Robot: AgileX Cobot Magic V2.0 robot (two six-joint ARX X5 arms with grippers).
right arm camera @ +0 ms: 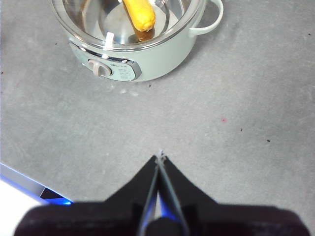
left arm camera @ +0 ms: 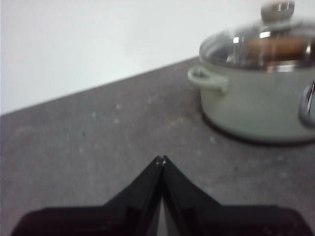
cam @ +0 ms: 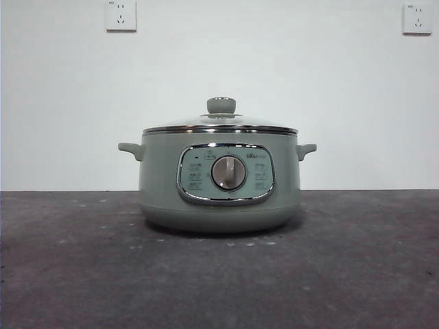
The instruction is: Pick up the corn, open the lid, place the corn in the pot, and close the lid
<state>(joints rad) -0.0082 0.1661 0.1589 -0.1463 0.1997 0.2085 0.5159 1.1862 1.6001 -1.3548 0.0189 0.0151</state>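
The pale green pot (cam: 219,179) stands in the middle of the grey table with the glass lid (cam: 221,124) closed on it. The corn (right arm camera: 140,14) lies inside the pot, seen through the lid in the right wrist view; it shows as an orange blur under the lid in the left wrist view (left arm camera: 275,47). My left gripper (left arm camera: 161,160) is shut and empty, low over the table and well away from the pot (left arm camera: 256,103). My right gripper (right arm camera: 160,157) is shut and empty, high above the table in front of the pot (right arm camera: 142,59). Neither gripper shows in the front view.
The grey table (cam: 82,274) runs to a white wall with two sockets (cam: 121,15). A blue-lit table edge (right arm camera: 29,187) shows in the right wrist view.
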